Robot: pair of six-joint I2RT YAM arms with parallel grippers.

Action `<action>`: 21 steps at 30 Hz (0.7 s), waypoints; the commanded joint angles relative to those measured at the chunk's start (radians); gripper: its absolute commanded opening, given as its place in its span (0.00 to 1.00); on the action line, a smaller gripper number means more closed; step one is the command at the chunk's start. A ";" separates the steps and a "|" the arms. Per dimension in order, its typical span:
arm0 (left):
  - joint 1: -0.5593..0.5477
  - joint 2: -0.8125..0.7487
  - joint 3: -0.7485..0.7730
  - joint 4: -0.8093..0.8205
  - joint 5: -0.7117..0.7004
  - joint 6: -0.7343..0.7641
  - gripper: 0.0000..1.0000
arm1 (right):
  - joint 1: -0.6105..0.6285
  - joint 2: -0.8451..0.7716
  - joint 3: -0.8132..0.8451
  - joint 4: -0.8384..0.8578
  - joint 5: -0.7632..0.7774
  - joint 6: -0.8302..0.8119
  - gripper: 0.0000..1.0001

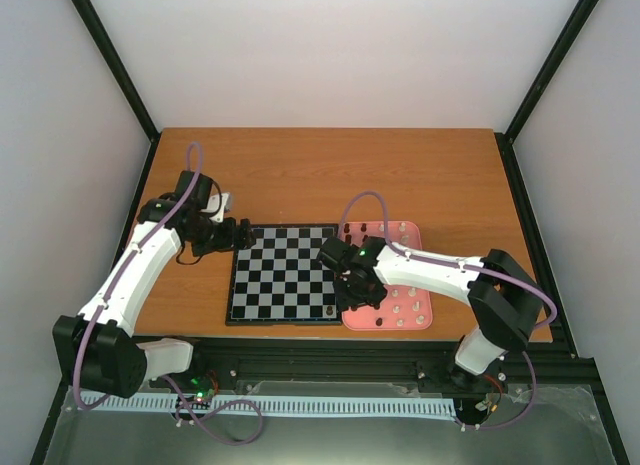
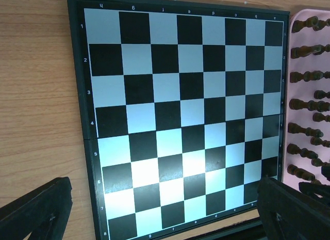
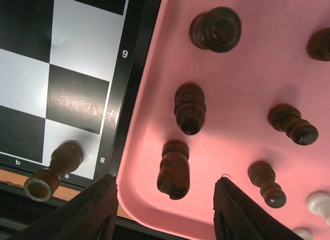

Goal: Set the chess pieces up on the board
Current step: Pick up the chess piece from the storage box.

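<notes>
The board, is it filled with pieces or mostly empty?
Mostly empty. One dark piece stands on a corner square of the board; the other pieces in view are on the pink tray.

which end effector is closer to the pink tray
Right. The right end effector hangs over the pink tray at its board-side edge; the left end effector sits at the left edge of the board.
</notes>
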 commanded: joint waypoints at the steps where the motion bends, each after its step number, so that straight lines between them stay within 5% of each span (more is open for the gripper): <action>1: -0.005 0.008 0.020 0.008 0.001 0.019 1.00 | -0.011 0.016 -0.016 0.026 -0.005 -0.016 0.51; 21: -0.005 0.035 0.029 0.009 -0.002 0.021 1.00 | -0.019 0.053 -0.035 0.050 -0.015 -0.031 0.38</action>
